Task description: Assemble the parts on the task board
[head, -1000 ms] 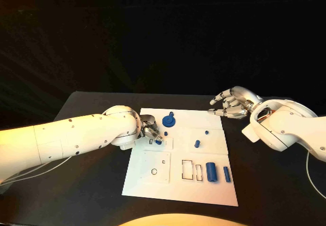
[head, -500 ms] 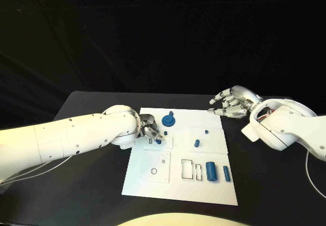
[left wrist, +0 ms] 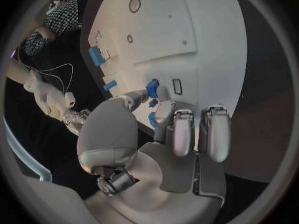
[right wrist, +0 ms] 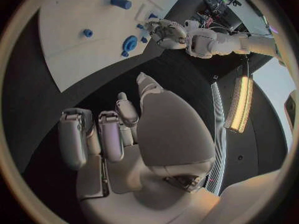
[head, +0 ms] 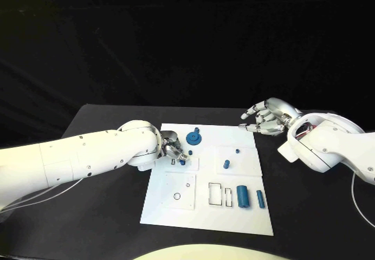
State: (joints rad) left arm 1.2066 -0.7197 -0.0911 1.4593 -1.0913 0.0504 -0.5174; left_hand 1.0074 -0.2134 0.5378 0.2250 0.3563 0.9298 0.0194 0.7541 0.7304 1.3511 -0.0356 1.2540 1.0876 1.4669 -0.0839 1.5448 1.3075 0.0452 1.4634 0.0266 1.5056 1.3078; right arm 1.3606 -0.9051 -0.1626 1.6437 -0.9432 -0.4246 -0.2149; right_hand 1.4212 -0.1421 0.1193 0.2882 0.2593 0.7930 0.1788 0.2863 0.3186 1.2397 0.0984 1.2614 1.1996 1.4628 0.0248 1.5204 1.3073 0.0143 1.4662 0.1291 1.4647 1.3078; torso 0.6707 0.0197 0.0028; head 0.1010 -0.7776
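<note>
The white task board (head: pixel 205 216) lies in the middle of the black table. My left hand (head: pixel 171 147) hovers low over the board's upper left part and is shut above a small blue part (head: pixel 183 160) that stands on the board; the left wrist view shows the same part (left wrist: pixel 152 88) beyond my left fingers (left wrist: pixel 163 129). A blue gear (head: pixel 194 140) stands just beyond that hand. Two small blue pegs (head: pixel 226 163) sit mid-board, and two blue cylinders (head: pixel 243 196) lie lower right. My right hand (head: pixel 268 119) hangs off the board's far right corner, fingers apart, holding nothing.
Outlined rectangular slots (head: pixel 215 195) and a round hole (head: pixel 177 196) mark the board's near half. Bare black table (head: pixel 102 216) stretches left and right of the board. In the right wrist view the board (right wrist: pixel 87 10) lies beyond my right hand (right wrist: pixel 149 129).
</note>
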